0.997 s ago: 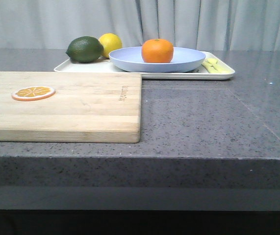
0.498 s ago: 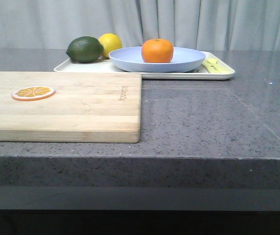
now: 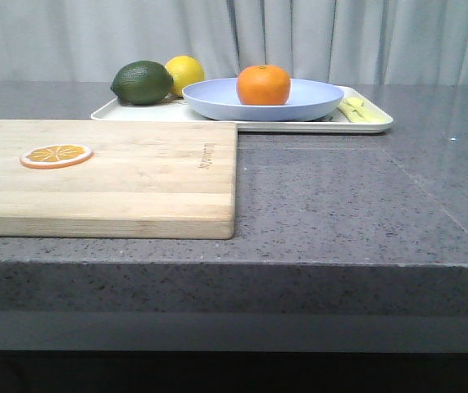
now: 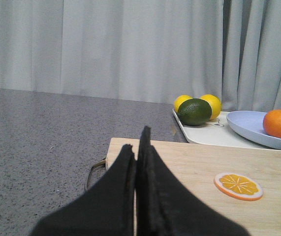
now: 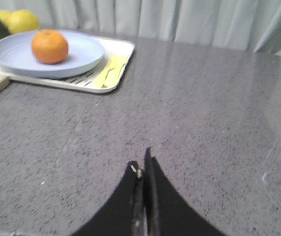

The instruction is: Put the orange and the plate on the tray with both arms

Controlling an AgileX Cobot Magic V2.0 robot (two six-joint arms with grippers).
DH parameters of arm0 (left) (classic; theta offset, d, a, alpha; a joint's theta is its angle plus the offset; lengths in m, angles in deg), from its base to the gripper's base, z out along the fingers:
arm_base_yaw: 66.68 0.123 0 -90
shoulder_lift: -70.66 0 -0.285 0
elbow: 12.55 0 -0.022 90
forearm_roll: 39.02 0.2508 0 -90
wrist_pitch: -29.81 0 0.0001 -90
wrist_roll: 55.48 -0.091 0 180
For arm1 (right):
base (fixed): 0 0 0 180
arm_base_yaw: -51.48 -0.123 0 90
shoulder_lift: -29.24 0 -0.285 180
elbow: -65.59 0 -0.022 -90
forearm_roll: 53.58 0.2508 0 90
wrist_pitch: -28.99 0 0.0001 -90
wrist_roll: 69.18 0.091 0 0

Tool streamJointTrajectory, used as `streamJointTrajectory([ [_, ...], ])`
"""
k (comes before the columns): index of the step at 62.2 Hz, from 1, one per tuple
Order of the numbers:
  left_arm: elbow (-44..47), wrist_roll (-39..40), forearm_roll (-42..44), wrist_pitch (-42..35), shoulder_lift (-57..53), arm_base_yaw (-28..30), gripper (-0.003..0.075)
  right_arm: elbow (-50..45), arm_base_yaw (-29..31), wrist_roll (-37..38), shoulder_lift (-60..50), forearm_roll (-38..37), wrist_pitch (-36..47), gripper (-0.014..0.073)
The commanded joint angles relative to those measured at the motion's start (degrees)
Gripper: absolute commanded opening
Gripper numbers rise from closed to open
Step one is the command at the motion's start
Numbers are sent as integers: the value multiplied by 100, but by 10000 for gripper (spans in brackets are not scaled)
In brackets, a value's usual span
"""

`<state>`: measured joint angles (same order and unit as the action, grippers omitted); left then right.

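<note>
The orange [image 3: 263, 84] rests on the pale lavender-blue plate [image 3: 217, 98], and the plate lies on the cream-white tray [image 3: 366, 125] at the back of the table. All three also show in the right wrist view: orange [image 5: 50, 46], plate [image 5: 12, 51], tray [image 5: 122, 49], and in the left wrist view: orange [image 4: 280, 124], plate [image 4: 243, 124], tray [image 4: 204, 133]. My left gripper [image 4: 136, 142] is shut and empty, over the near end of the cutting board. My right gripper [image 5: 141, 164] is shut and empty above bare countertop, well short of the tray. Neither gripper shows in the front view.
A wooden cutting board [image 3: 135, 176] with a flat orange slice [image 3: 56, 155] fills the front left. A dark green fruit [image 3: 142, 83] and a yellow lemon [image 3: 186, 72] sit on the tray's left end, yellow cutlery [image 3: 358, 111] on its right. The counter's front edge [image 3: 299, 264] is near.
</note>
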<state>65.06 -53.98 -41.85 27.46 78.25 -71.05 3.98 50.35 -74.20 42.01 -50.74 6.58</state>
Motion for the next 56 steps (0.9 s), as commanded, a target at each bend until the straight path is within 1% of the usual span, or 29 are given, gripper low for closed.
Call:
streamJointTrajectory([
  [1, 156, 54, -37, -447, -118, 10, -20, -371, 48, -61, -179, -95, 1303, -67],
  [10, 156, 54, -37, -447, -118, 10, -20, -1142, 2, -61, -468, -84, 2202, -67],
  [20, 156, 54, -37, -447, -107, 10, -20, -1591, -55, -61, -670, -78, 2728, -67],
  [23, 156, 54, -37, -447, -107, 10, -20, -1573, -50, -61, -663, -78, 2615, -67],
  [56, 156, 54, -37, -447, -107, 10, -20, -1573, -44, -61, -663, -122, 2632, -67],
])
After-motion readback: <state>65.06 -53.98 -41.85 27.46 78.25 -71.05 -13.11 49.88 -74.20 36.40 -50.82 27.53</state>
